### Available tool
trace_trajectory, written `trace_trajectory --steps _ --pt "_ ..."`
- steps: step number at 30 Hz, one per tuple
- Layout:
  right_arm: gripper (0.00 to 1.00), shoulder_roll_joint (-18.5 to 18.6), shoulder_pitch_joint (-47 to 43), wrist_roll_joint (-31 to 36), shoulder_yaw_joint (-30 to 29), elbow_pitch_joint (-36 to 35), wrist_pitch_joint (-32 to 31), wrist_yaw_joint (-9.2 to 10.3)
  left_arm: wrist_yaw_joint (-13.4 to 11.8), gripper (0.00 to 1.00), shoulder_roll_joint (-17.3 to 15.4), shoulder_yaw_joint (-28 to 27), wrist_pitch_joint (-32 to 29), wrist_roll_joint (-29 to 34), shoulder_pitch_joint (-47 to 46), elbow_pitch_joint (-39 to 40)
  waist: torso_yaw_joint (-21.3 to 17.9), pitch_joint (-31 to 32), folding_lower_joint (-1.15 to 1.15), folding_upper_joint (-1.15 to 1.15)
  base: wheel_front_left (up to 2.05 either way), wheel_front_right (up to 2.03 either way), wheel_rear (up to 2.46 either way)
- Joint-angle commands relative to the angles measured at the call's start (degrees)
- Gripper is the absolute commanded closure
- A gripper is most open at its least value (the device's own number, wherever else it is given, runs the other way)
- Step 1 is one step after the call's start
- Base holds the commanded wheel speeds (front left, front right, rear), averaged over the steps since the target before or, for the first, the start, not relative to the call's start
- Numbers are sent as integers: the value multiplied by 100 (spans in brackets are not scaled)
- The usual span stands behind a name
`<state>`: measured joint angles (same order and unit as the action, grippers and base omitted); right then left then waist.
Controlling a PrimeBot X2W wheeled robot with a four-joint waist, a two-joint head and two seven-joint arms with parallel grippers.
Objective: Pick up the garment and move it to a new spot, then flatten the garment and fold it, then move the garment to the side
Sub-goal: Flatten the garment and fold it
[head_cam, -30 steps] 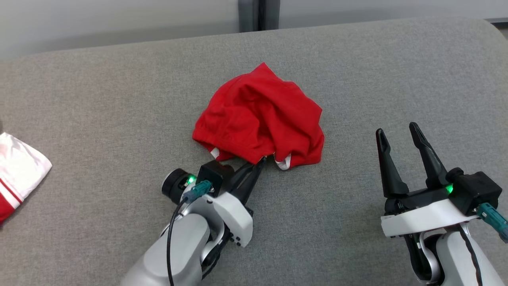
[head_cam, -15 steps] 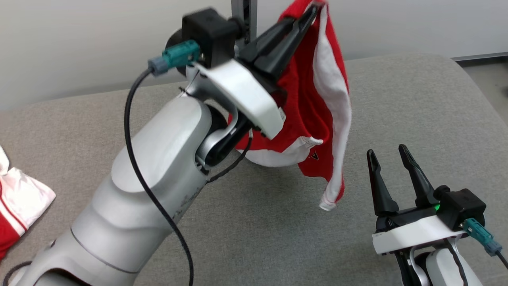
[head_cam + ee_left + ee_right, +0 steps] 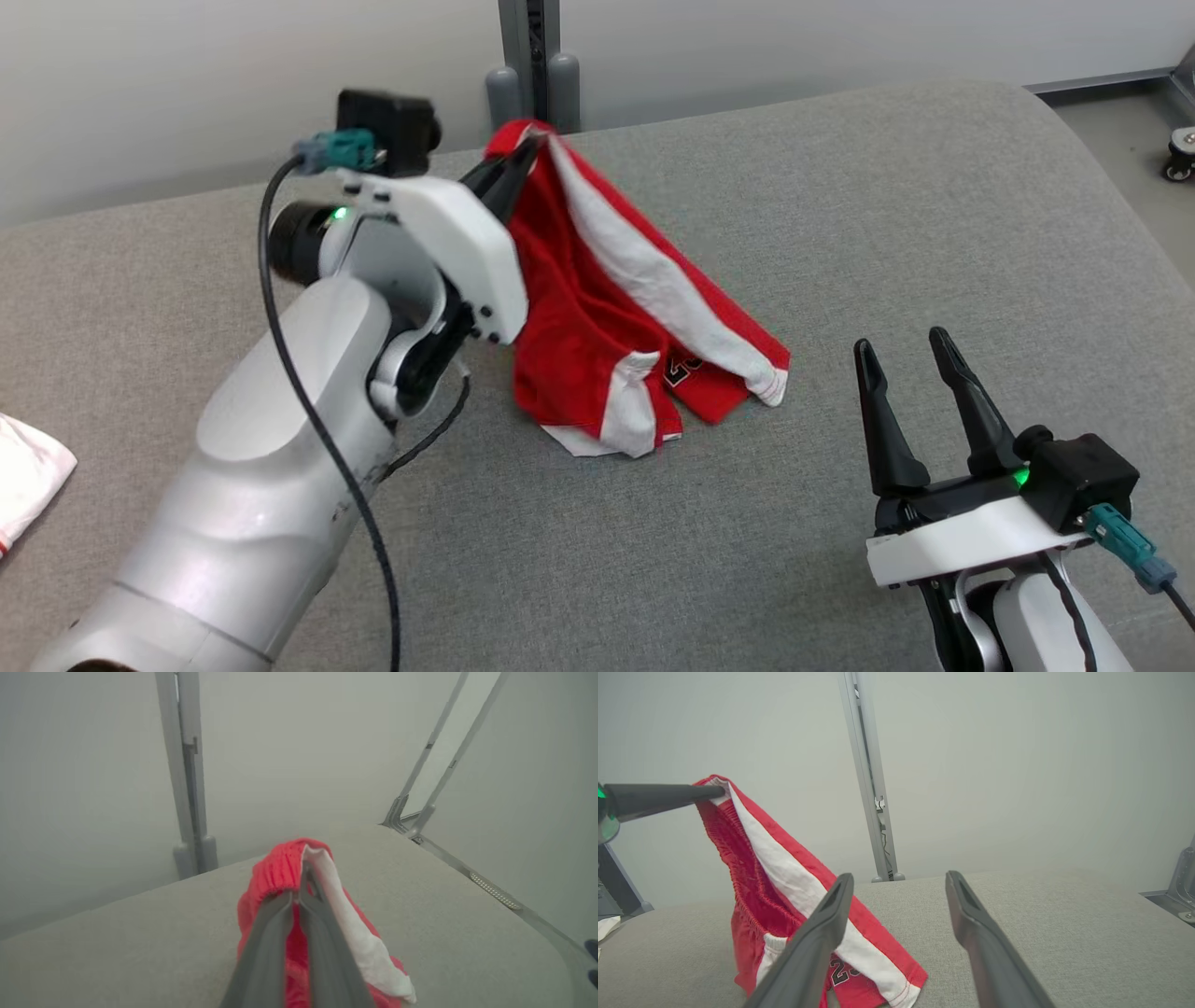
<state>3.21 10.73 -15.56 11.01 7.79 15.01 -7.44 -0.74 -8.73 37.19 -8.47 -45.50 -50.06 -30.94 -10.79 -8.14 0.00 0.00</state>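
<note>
garment (image 3: pixel 597 355): red-and-white shorts, waistband corner lifted, leg hems draped on the grey pad (image 3: pixel 934 187), mid-surface toward the back.
left gripper (image 3: pixel 523 159): clamped tight on the waistband edge; a high one-point hold probably lets the cloth hang loose for laying out.
right gripper (image 3: pixel 898 340): fingers spread wide, empty, low at near right, apart from the hem; free for a second corner.
edges: rear edge and post (image 3: pixel 532 56) just behind the grip, little room there.
open room: bare pad right and front; white cloth (image 3: pixel 28 476) at far left.

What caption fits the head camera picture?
Left gripper pinches red shorts by the waistband; open right gripper hovers nearby.
</note>
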Motion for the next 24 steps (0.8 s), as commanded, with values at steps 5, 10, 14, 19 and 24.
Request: trace_trajectory --steps 5,10,14,19,24 --pt "0 -8 96 4 -16 -39 34 -9 -65 100 -235 -220 419 -140 522 -677 5 -88 0 0 0 0 0" --pt "0 -11 54 62 -32 -68 33 -9 -98 100 -341 -379 764 -311 1119 -1090 102 -103 0 0 0 0 0" --pt "0 -2 -17 81 -12 -54 33 -9 -226 100 -486 -461 1033 -304 1485 -1313 247 -134 0 0 0 0 0" --pt "0 43 -37 88 29 -15 33 -9 -127 100 -511 -444 1143 -379 1791 -1450 429 -141 0 0 0 0 0" --pt "0 112 -8 46 89 31 33 -9 57 0 -641 -349 1244 -305 1937 -1366 541 -108 0 0 0 0 0"
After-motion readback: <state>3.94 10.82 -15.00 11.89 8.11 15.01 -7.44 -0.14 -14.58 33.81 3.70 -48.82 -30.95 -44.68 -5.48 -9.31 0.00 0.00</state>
